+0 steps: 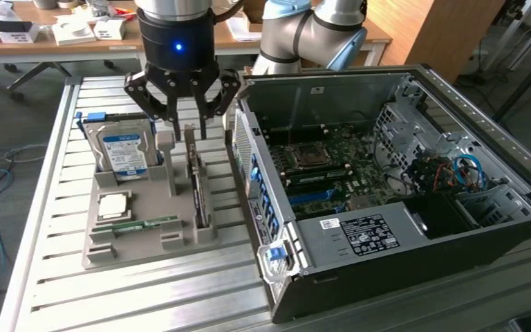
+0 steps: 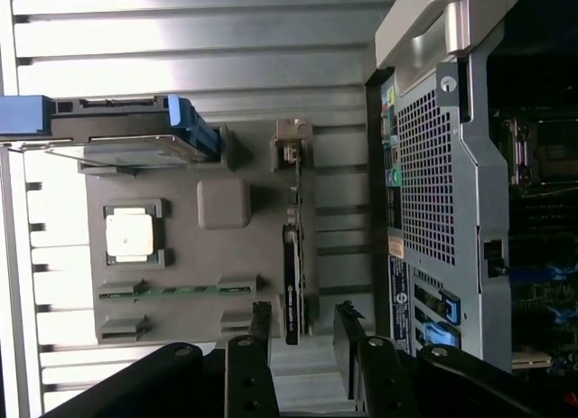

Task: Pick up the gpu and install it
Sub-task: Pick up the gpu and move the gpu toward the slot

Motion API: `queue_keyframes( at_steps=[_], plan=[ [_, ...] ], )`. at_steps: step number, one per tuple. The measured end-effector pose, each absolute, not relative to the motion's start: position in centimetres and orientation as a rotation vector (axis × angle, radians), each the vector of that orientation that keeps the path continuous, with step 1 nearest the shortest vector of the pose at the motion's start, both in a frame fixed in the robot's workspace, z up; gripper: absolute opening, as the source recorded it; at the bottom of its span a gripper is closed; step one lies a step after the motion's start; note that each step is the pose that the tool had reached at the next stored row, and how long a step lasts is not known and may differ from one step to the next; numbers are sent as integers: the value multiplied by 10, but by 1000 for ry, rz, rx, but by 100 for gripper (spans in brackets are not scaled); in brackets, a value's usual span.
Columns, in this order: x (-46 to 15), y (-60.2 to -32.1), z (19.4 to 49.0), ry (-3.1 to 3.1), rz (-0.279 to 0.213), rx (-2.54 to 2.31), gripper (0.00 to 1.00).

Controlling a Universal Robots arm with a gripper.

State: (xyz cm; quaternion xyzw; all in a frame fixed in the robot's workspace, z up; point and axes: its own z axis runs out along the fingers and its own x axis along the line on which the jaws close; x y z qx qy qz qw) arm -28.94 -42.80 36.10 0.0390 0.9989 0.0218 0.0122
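My gripper (image 1: 188,128) hangs over the grey tray (image 1: 141,243) with its fingers (image 2: 260,326) partly open, pinching nothing. The gpu (image 1: 197,188) stands on its long edge in a slot along the side of the tray that faces the open computer case (image 1: 413,270). From my wrist, one end of the card sits in the gap between my fingers, apart from both. At the tray's other side, the hard drive (image 1: 122,152) stands upright. The processor chip (image 1: 113,205) lies flat in the tray, and the green memory stick (image 1: 141,223) stands on its long edge in the tray's slots. The tray rests on the slatted metal desk (image 1: 53,290).
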Motion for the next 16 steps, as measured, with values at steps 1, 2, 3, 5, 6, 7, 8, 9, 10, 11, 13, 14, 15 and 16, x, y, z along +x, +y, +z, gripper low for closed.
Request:
queue_keyframes(
  at_steps=[1,2,3,5,6,7,8,9,10,11,13,14,15,16],
  plan=[
    [-289,-428,359,3114,68,122,42],
    [-289,-428,357,3114,68,122,42],
    [-289,-428,355,3114,68,122,42],
    [-289,-428,354,3114,68,122,42],
    [-289,-428,354,3114,68,122,42],
    [-289,-428,354,3114,68,122,42],
    [-289,-428,354,3114,68,122,42],
    [-289,-428,354,3114,68,122,42],
    [-289,-428,354,3114,68,122,42],
    [-289,-428,354,3114,68,122,42],
    [-289,-428,354,3114,68,122,43],
    [-289,-428,354,3114,68,122,48],
    [-289,-428,354,3114,68,122,48],
    [-289,-428,354,3114,68,122,55]
  ],
)
